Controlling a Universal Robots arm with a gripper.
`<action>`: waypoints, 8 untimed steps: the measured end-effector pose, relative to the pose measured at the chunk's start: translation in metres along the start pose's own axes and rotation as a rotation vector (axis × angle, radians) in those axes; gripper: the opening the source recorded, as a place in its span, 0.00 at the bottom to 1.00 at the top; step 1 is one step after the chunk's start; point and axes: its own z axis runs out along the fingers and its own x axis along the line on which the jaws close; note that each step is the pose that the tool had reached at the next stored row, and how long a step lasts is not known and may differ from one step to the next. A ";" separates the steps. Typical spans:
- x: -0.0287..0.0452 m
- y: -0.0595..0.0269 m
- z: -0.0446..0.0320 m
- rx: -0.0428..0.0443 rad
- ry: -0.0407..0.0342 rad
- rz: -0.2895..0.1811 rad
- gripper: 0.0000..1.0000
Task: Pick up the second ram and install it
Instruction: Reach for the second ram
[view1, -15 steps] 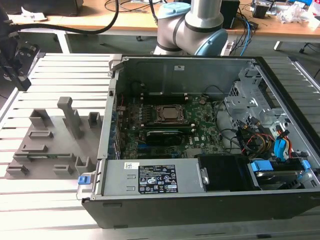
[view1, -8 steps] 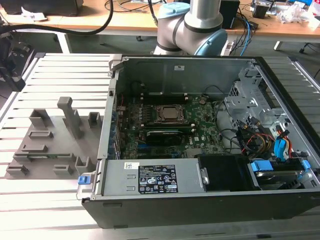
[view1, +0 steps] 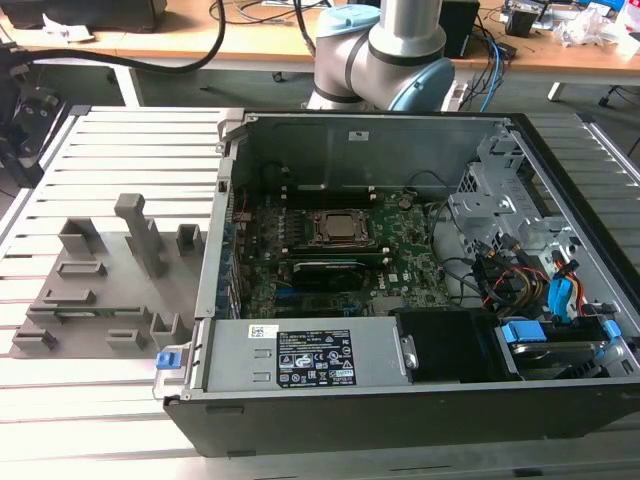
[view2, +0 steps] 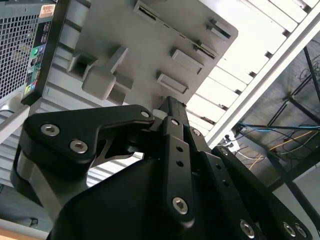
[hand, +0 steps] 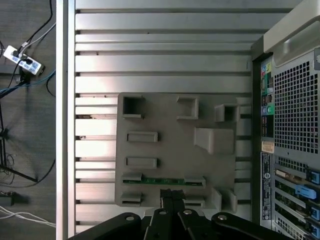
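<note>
On the exterior view's left, the slatted metal tabletop (view1: 120, 140) carried the grey holder tray (view1: 100, 290) with its upright posts and small pockets. In the first wrist view the second ram (hand: 162, 181) stood on edge in that tray, a thin green strip held between two end clips near one edge of the tray. The hand (hand: 172, 196) hung clear of the tray and well away from the stick, not gripping it. Its dark fingers (hand: 166, 200) were clenched together with nothing between them, as far as both wrist views showed. Further toward the exterior view's right, the open computer case (view1: 330, 365) lay on its side next to the tray. Inside it, the green motherboard (view1: 410, 265) bore the square metal-framed CPU socket (view1: 338, 228). Behind the case rose the robot arm (view1: 400, 50), and bundled cables (view1: 520, 275) filled the case's far right end.
</note>
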 end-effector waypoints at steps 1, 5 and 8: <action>0.0000 0.0000 0.0000 -0.0005 0.0003 0.000 0.11; -0.0025 -0.0026 0.0023 -0.0007 0.0006 0.000 0.11; -0.0040 -0.0063 0.0034 0.0021 0.0007 0.000 0.11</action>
